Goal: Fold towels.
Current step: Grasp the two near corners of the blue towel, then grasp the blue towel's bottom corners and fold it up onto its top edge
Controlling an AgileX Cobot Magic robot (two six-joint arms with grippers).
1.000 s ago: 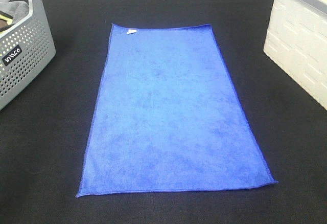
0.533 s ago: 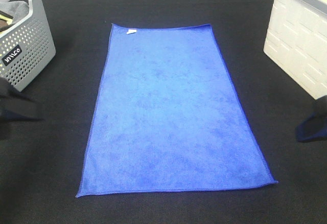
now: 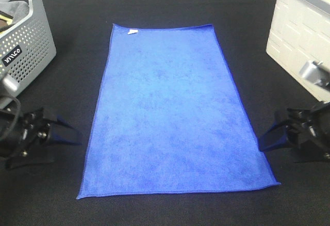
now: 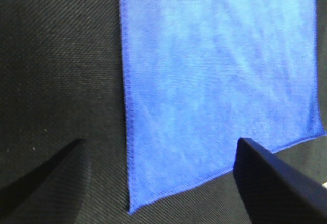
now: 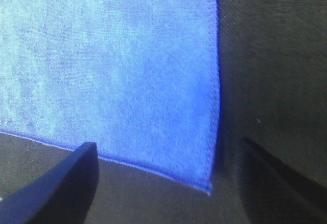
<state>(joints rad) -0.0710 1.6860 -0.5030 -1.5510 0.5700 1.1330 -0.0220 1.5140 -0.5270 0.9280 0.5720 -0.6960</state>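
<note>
A blue towel [image 3: 175, 112] lies flat and unfolded on the black table, with a small white tag [image 3: 132, 31] at its far left corner. My left gripper [image 3: 69, 135] is open just left of the towel's near left edge. In the left wrist view the left gripper [image 4: 158, 183] hovers over the towel's [image 4: 214, 81] near left corner, holding nothing. My right gripper [image 3: 265, 139] is open at the towel's near right edge. In the right wrist view the right gripper [image 5: 163, 183] straddles the towel's [image 5: 112, 65] near right corner, empty.
A grey perforated basket [image 3: 23, 45] holding cloths stands at the back left. A white crate [image 3: 304, 45] stands at the back right. The black table [image 3: 170, 210] shows as a narrow strip in front of the towel.
Both arms have come in from the sides toward the towel's near corners; a second ago neither was in view. The towel has not moved.
</note>
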